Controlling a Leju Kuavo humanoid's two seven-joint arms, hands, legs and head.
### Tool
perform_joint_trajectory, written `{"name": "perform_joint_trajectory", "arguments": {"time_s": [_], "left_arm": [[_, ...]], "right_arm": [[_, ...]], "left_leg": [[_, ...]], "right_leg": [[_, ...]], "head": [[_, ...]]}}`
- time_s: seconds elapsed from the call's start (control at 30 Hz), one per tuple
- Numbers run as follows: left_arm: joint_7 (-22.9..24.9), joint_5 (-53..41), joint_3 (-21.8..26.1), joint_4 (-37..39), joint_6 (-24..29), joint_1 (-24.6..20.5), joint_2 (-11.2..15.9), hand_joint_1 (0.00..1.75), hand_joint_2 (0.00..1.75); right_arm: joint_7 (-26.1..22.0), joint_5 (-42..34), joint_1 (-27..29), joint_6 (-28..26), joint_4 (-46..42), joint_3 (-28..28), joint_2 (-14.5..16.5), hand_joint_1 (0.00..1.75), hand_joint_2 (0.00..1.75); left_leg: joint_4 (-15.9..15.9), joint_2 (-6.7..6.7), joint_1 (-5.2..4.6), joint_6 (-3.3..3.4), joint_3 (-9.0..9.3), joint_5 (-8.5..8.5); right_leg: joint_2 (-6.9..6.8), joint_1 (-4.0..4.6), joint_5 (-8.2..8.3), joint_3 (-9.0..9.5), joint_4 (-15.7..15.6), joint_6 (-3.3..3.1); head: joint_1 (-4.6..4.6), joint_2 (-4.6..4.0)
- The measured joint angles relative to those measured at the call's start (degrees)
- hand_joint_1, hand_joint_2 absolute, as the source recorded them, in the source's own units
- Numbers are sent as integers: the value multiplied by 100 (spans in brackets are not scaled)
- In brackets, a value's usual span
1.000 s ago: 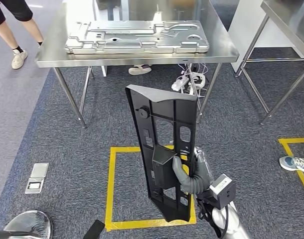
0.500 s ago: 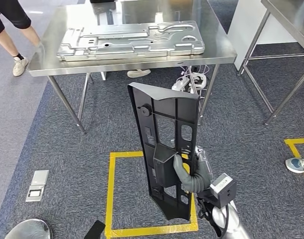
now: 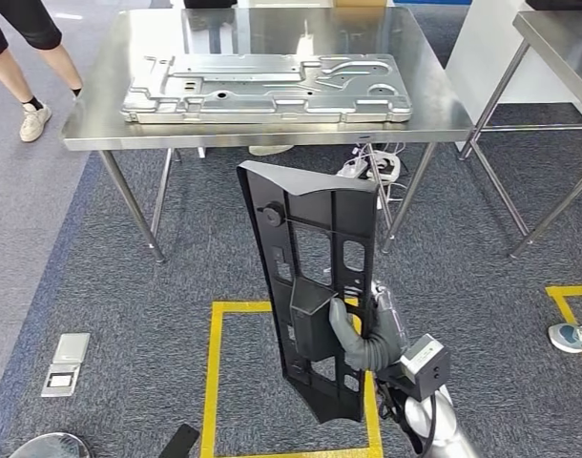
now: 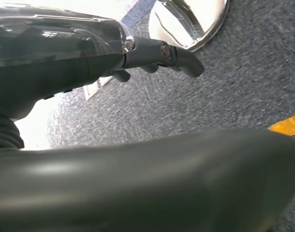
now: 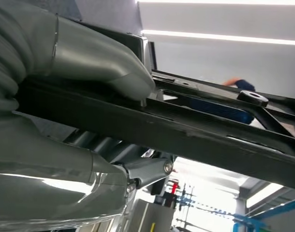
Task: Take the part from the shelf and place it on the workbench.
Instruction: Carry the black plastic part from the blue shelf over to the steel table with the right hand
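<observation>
Gripping the black plastic part [image 3: 313, 286] near its lower half, the right hand [image 3: 367, 334] holds it upright in the lower middle of the head view, above the grey carpet [image 3: 201, 258]. Its thumb wraps around a boxy block on the part's face while the other fingers [image 3: 385, 310] reach behind the panel. In the right wrist view the thick grey thumb [image 5: 102, 60] presses on one side of the part's dark ribbed edge [image 5: 197, 130] and the fingers sit on the other side, so the part is clamped between them.

The part is a tall, narrow panel with cut-out slots and a round knob near its top, and its upper edge is bent over.

Across the upper part of the head view stands a steel counter [image 3: 446, 105], well apart from the held part. A large flat metal plate [image 3: 266, 88] lies along it. A square of yellow tape [image 3: 215, 372] marks the carpet below the part, and a person's shoe and leg [image 3: 34, 114] show at the upper left.

The left hand [image 4: 157, 53] hangs over the carpet with its dark fingers loosely curved and nothing in them.
</observation>
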Motion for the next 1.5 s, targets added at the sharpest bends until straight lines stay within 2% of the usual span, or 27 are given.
{"name": "perform_joint_trajectory", "arguments": {"time_s": [0.03, 0.1, 0.17, 0.23, 0.27, 0.33, 0.37, 0.47, 0.5, 0.53, 0.6, 0.63, 0.67, 0.73, 0.83, 0.9, 0.97, 1.0, 1.03, 1.13, 1.17, 1.2, 1.27, 1.33, 1.4, 1.47, 1.5], "left_arm": [[1, -6, 0, 0, -9, 5, 0, 0, 175], [1, -14, 0, 0, -34, 7, -1, 0, 175], [0, -11, 0, 0, -53, -5, -1, 0, 175], [-2, -12, 0, 0, -60, -12, -3, 0, 175], [-3, -11, 0, 0, -63, -10, -4, 0, 175], [-13, -9, 0, 0, -63, -16, -5, 0, 175], [-18, -8, 0, 0, -62, -21, -4, 0, 175], [-25, -7, 0, 0, -62, -5, -1, 0, 175], [-25, -6, 0, 0, -62, 9, 0, 0, 175], [-25, -6, 0, 0, -62, 20, 1, 0, 175], [-23, -7, 1, 0, -62, 34, 1, 0, 175], [-18, -8, 1, 0, -64, 38, 3, 0, 175], [-13, -9, 1, 0, -68, 40, 5, 0, 175], [-3, -9, 3, 0, -77, 49, 13, 0, 175], [-5, -9, 3, 0, -79, 47, 18, 0, 175], [-5, -9, 2, 0, -79, 28, 17, 0, 175], [-5, -8, 3, 0, -79, 27, 16, 0, 175], [-5, -8, 4, 0, -79, 34, 17, 0, 175], [-5, -7, 4, 0, -80, 40, 17, 0, 175], [-5, -5, 5, 0, -92, 42, 15, 0, 175], [-5, -4, 5, 0, -95, 37, 15, 0, 175], [-5, -3, 6, 0, -97, 35, 15, 0, 175], [-5, -2, 7, 0, -100, 34, 15, 0, 175], [-5, -2, 7, 0, -101, 28, 15, 0, 175], [-4, -2, 7, 0, -101, 11, 15, 0, 175], [4, -1, 8, 0, -101, 15, 16, 0, 175], [8, 0, 9, 0, -101, 24, 16, 0, 175]], "right_arm": [[-12, 13, 1, -18, -21, -14, -21, 175, 175], [-28, 30, -15, -52, -86, -64, -67, 175, 175], [-34, 39, -41, -80, -158, -134, -115, 175, 175], [-39, 56, -53, -105, -252, -219, -168, 175, 175], [-41, 63, -56, -117, -310, -258, -190, 175, 175], [-45, 69, -79, -135, -427, -339, -227, 175, 175], [-46, 69, -89, -142, -478, -376, -241, 175, 175], [-46, 69, -83, -153, -575, -459, -280, 175, 175], [-46, 69, -71, -155, -591, -481, -290, 175, 175], [-46, 69, -60, -156, -604, -503, -298, 175, 175], [-49, 69, -49, -157, -631, -531, -308, 175, 175], [-53, 69, -48, -157, -641, -537, -311, 175, 175], [-57, 69, -49, -157, -648, -540, -314, 175, 175], [-63, 73, -35, -156, -656, -544, -318, 175, 175], [-77, 80, -37, -152, -683, -550, -327, 175, 175], [-89, 80, -55, -152, -691, -562, -335, 175, 175], [-96, 79, -47, -152, -691, -570, -346, 175, 175], [-96, 78, -38, -152, -690, -571, -352, 175, 175], [-97, 79, -33, -153, -690, -571, -357, 175, 175], [-99, 80, -34, -151, -683, -570, -367, 175, 175], [-100, 80, -35, -150, -676, -570, -369, 175, 175], [-102, 81, -31, -148, -671, -571, -372, 175, 175], [-104, 85, -29, -144, -668, -572, -374, 175, 175], [-107, 88, -37, -139, -679, -572, -373, 175, 175], [-109, 89, -50, -136, -686, -571, -371, 175, 175], [-110, 89, -51, -135, -684, -570, -371, 175, 175], [-110, 89, -47, -135, -683, -570, -371, 175, 175]], "left_leg": [[0, -1, -2, -13, 64, -47], [-4, -1, -2, -53, 207, -151], [-5, 4, -9, -109, 279, -232], [5, 11, -15, -175, 312, -265], [29, 15, -15, -204, 331, -280], [259, 17, -5, -252, 270, -327], [518, 17, 8, -285, 137, -412], [1447, 18, 51, -377, -500, -756], [1539, 18, 57, -388, -634, -741], [1437, 18, 59, -387, -676, -600], [839, 18, 47, -339, -565, -67], [578, 20, 23, -299, -524, 114], [358, 22, -8, -250, -494, 225], [191, 23, -57, -167, -487, 196], [44, 15, -30, -73, -304, 183], [5, 14, -10, -20, -195, 141], [3, 14, -10, 3, -128, 69], [3, 12, -9, 0, -81, 25], [3, 10, -6, -13, -20, -25], [4, 2, 2, -86, 194, -195], [7, 2, -1, -114, 224, -236], [5, 4, -5, -147, 235, -270], [11, 7, -10, -205, 256, -299], [153, 11, -6, -252, 246, -319], [658, 13, 15, -311, -20, -452], [1326, 14, 34, -360, -471, -701], [1516, 14, 35, -369, -646, -761]], "right_leg": [[0, 1, 210, -12, -163, 0], [-5, 10, 743, 139, -801, -30], [-14, 43, 912, 240, -1249, -89], [-13, 67, 839, 257, -1336, -168], [-8, 55, 858, 295, -1340, -208], [-9, 21, 819, 395, -1376, -273], [-11, 6, 794, 444, -1390, -295], [-5, 1, 682, 553, -1394, -318], [2, 1, 637, 604, -1394, -312], [8, 1, 589, 668, -1394, -303], [10, -2, 485, 814, -1402, -280], [10, -5, 447, 867, -1410, -263], [11, -9, 416, 888, -1421, -234], [16, -11, 410, 917, -1428, -154], [11, -9, 373, 929, -1272, -75], [11, -10, 172, 665, -778, -54], [11, -9, -60, 217, -160, -27], [10, -11, -69, 54, -13, -15], [9, -12, 41, -14, -61, -3], [3, -4, 753, 139, -922, 6], [-1, 10, 858, 179, -1133, -29], [-1, 24, 891, 183, -1233, -75], [2, 34, 834, 198, -1273, -183], [-1, 10, 813, 281, -1306, -250], [-12, -6, 754, 380, -1328, -298], [-13, -2, 675, 460, -1330, -318], [-9, 1, 632, 506, -1330, -319]], "head": [[1, 0], [0, 0], [0, 0], [-2, 0], [-4, 0], [-12, 0], [-18, 0], [-30, 0], [-29, 0], [-29, 0], [-28, 0], [-30, 0], [-31, 0], [-33, 0], [-29, 0], [-24, 0], [-23, 0], [-23, 0], [-23, 0], [-24, 0], [-23, 0], [-21, 0], [-18, 0], [-21, 0], [-29, 0], [-32, 0], [-32, 0]]}}
